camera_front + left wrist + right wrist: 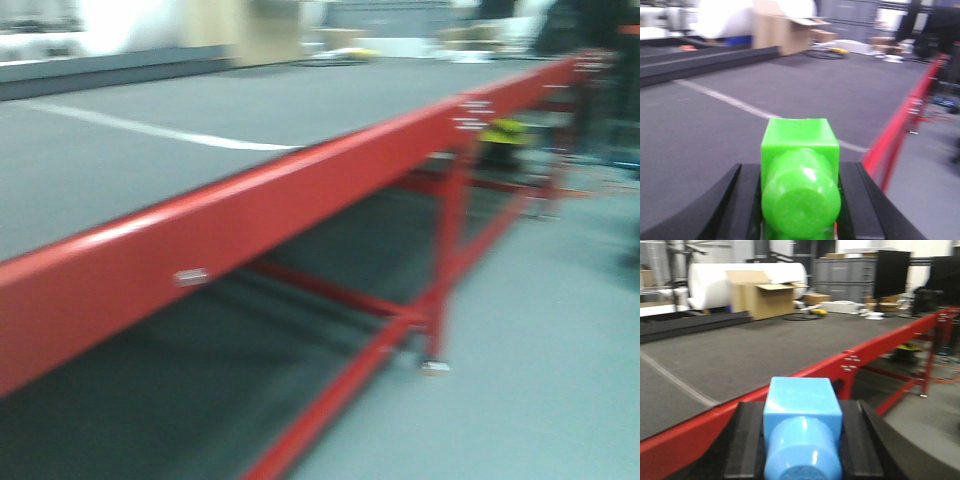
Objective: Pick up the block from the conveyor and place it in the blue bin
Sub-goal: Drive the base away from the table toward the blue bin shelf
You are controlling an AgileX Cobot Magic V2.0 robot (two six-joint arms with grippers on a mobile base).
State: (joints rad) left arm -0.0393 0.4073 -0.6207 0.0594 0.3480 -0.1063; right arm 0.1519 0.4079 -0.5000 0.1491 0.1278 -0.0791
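Note:
The green block (799, 142) sits between the black fingers (732, 200) of my left gripper (800, 172), which is shut on it with the round stud facing the camera. It hangs above the dark grey conveyor (715, 125), near its red frame edge (900, 125). My right gripper (802, 407) is shut on a light blue brick (801, 400), held just outside the conveyor (740, 355), over its red rail (685, 440). The blurred front view shows only the conveyor (200, 110), with neither gripper in it. The blue bin is out of view.
A white line (160, 130) crosses the belt. Beyond the far side stand a low black ledge (690, 322), a white roll (710, 285) and an open cardboard box (762, 300). Red legs and braces (450, 260) stand under the belt, with grey floor (540, 350) to the right.

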